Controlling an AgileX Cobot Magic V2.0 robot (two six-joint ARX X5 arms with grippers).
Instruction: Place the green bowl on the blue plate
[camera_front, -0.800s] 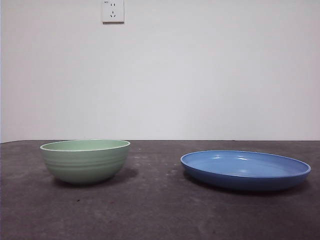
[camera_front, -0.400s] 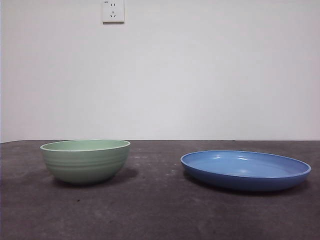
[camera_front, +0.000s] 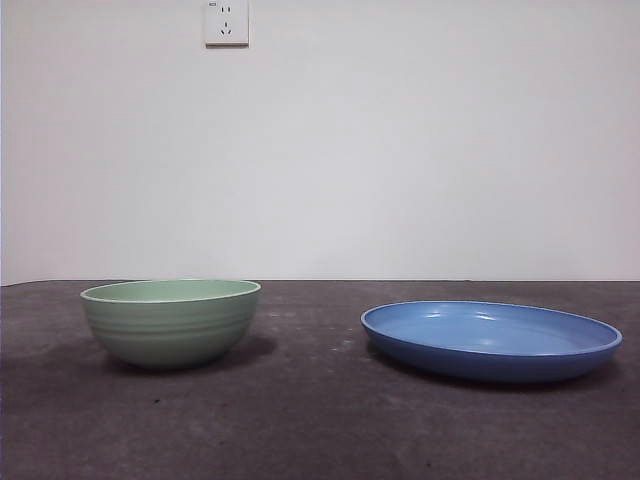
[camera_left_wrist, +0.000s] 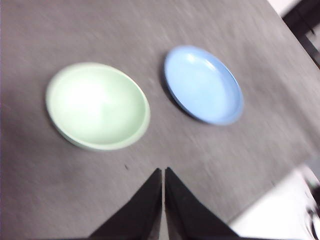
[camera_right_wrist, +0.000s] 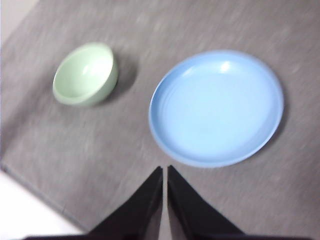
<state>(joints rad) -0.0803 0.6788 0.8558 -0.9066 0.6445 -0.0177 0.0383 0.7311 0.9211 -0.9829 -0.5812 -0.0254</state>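
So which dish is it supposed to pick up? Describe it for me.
On the dark table, below the white wall socket, stands the green bowl. It sits apart from the blue plate, and is deeper, narrower and ridged on its outside.

Green bowl (camera_front: 170, 322) and blue plate (camera_front: 491, 340) well apart on dark table (camera_front: 300, 420).

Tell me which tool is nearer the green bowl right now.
Left. The left tool hangs above the table with the green bowl large and close; from the right tool it looks smaller, beside the blue plate.
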